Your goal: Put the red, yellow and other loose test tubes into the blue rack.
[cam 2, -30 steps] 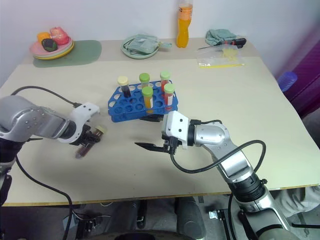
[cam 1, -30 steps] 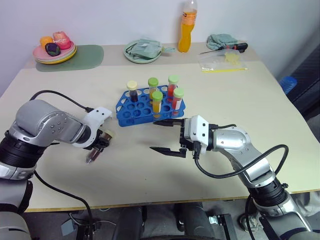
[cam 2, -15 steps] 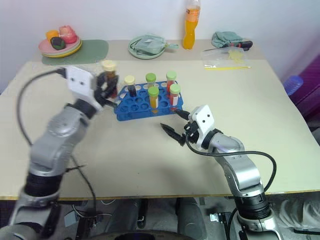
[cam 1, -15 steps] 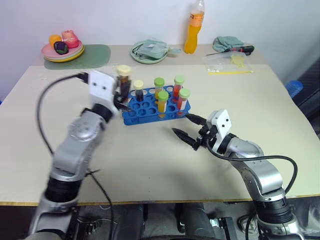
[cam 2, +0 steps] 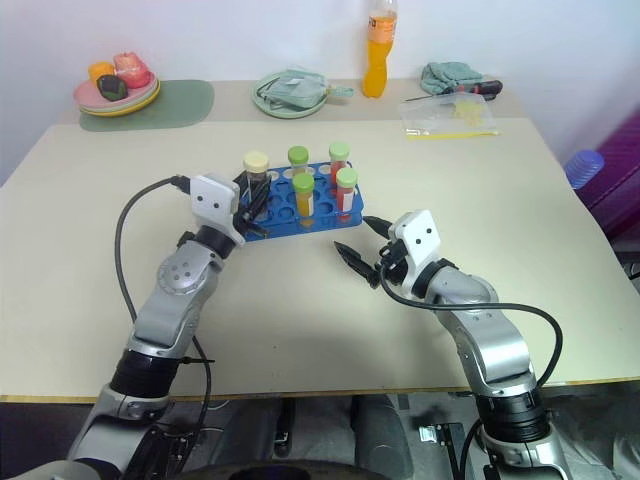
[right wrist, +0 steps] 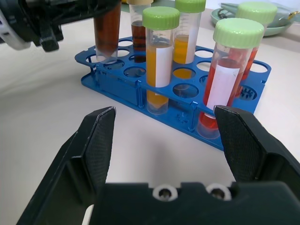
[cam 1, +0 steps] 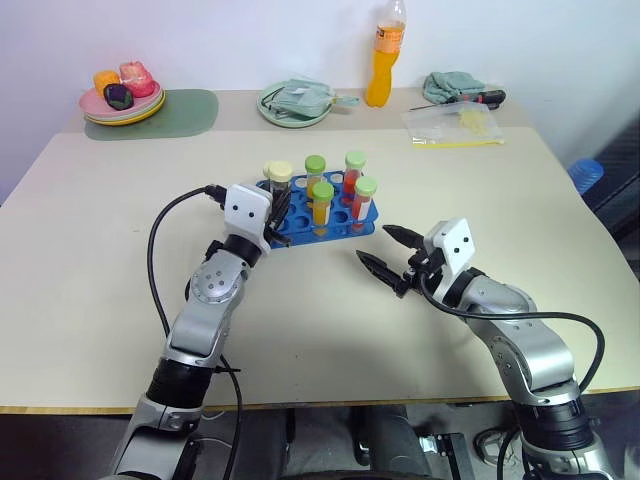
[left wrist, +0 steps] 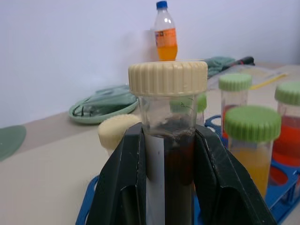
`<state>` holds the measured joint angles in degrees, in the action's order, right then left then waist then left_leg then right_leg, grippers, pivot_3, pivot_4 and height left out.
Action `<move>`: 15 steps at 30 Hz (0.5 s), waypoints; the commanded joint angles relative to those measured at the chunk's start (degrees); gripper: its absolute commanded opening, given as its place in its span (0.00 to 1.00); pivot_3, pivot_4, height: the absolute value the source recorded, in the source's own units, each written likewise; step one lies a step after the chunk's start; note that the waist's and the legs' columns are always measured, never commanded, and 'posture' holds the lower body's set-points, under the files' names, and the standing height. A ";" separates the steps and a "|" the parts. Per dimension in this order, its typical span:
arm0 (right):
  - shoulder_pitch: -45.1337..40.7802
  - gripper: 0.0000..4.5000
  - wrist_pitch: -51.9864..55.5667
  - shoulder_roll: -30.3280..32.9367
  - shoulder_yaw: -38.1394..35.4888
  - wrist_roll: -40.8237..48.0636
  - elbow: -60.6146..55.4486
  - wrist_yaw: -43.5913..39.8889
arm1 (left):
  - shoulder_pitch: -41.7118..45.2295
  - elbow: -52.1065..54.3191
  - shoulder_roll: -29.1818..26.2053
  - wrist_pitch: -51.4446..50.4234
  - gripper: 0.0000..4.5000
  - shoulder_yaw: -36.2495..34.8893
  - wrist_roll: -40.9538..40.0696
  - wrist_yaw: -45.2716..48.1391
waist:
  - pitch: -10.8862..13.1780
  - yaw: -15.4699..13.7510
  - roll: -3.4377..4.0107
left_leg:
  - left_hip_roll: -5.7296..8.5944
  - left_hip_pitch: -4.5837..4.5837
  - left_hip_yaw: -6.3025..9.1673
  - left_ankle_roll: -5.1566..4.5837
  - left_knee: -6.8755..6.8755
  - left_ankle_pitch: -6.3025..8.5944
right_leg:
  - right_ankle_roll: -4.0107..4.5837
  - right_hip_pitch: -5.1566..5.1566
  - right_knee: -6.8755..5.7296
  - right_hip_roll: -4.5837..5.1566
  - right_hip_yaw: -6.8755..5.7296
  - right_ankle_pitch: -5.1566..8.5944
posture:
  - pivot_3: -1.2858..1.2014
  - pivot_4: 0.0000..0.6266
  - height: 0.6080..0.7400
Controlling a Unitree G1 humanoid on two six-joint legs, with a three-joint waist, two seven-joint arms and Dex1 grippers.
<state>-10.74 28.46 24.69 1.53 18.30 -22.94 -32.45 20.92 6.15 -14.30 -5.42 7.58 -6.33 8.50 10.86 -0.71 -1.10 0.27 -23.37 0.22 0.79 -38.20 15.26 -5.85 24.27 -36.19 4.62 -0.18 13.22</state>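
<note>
Cream-capped clear plastic test tube of dark brown liquid (left wrist: 169,140), likely light, rigid and slick, so best gripped below the cap, is clamped upright in the left gripper (cam 1: 270,212) at the blue plastic rack's (cam 1: 345,222) 9 o'clock end, a second ago hanging low over the table; right gripper (cam 1: 385,255) gapes empty.

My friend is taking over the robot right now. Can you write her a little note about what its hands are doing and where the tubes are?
Left gripper: shut on the dark tube with the cream cap, held upright above the blue rack at its left end.
Right gripper: open, holding nothing, near the rack's right side.
Done: five tubes stand in the rack, one cream-capped, four green-capped.
Left: lower the dark tube into a free hole and let go. No other loose tubes seen on the table.
</note>
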 commanded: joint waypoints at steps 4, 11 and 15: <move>-0.54 0.82 -0.66 0.00 -0.50 0.46 -2.50 0.50 | 0.21 0.31 1.43 1.94 0.17 -1.23 1.03 1.60 | 0.00 0.03 0.00 | 0.00 0.00 0.02 0.00 0.00 0.00 | 0.00 0.00 0.00 -0.01 0.00 0.00 | 0.52 0.24 1.00; -0.65 0.82 -1.20 -0.21 0.14 0.22 -2.12 0.65 | 0.84 -1.68 3.46 2.44 0.17 -1.33 1.13 2.93 | 0.00 -0.02 0.00 | 0.00 0.00 0.03 0.00 0.00 0.00 | -0.01 -0.01 0.00 -0.01 0.00 0.00 | 0.52 0.24 1.00; -0.66 0.82 -1.47 -0.24 0.35 0.04 -2.01 0.68 | 0.71 -2.97 4.05 4.26 0.17 -1.71 2.04 3.36 | 0.00 -0.02 0.00 | 0.00 0.01 0.04 0.00 -0.01 0.00 | -0.01 -0.01 0.00 0.00 0.00 0.00 | 0.52 0.24 1.00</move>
<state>-10.79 28.26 24.59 2.00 18.25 -22.94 -31.88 21.07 2.88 -10.66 -2.65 5.86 -4.73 11.33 10.85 -0.72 -1.10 0.27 -23.36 0.26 0.78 -38.21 15.27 -5.86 24.25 -36.19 4.62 -0.18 13.21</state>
